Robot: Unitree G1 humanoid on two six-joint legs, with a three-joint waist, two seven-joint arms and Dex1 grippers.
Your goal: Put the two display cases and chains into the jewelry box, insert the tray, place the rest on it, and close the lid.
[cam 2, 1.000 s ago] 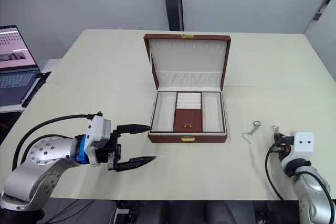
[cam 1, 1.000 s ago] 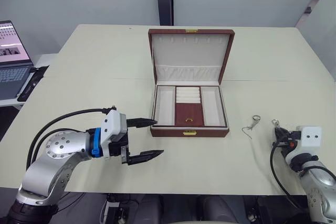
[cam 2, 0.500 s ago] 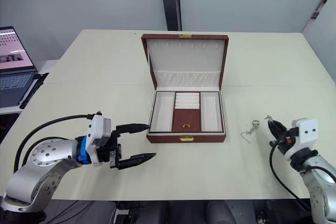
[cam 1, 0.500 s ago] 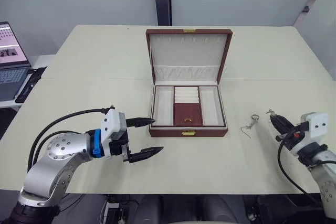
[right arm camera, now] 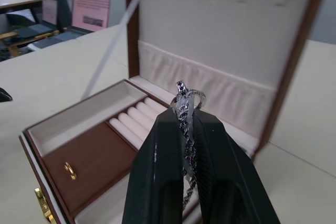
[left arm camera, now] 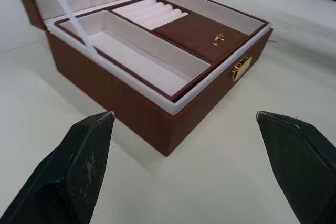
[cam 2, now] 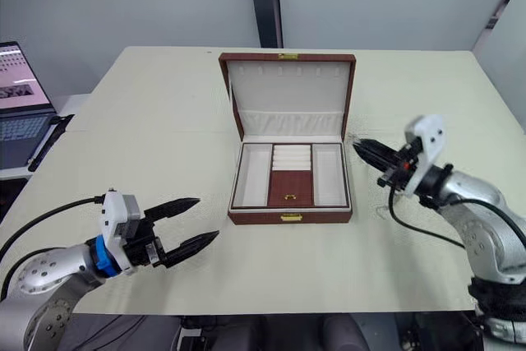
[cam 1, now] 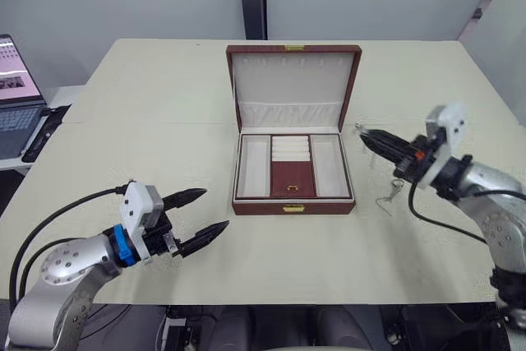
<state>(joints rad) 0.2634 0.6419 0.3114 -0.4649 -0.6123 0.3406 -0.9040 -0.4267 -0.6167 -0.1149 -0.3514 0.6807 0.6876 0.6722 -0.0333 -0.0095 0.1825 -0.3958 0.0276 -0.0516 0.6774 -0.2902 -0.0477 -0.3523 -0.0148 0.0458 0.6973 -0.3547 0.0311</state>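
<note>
Pale cream table (cam 1: 164,113) in a grey-walled room; an open laptop (cam 1: 12,96) sits on a side surface off the table's left edge.

Left gripper (cam 1: 197,215) hovers low over the table, short of the box's front-left corner. Its fingers are spread wide with nothing between them. Drawing back from the box, out of the way while the other arm works.

Centre: jewelry box (cam 1: 292,205) stands with the lid (cam 1: 293,80) upright, cream lining and gathered pocket facing forward. The tray (cam 1: 293,178) is already seated inside; ribbed ring cushion at the back, brown centre flap with gold pull in front, cream compartments either side. All visible tray compartments look empty. Display cases presumably lie beneath the tray, but that is hidden.

Right of the box: right gripper (cam 1: 371,139) is raised just beside the box's right wall, tips aimed toward the tray. Fingers pinched tight on a silvery ring piece (right arm camera: 186,103), its chain trailing down between the fingers. Held high, likely to carry the chain over the box wall before lowering it.

A second silvery piece (cam 1: 392,196) lies on the table right of the box, below the right arm, yet to be collected.
</note>
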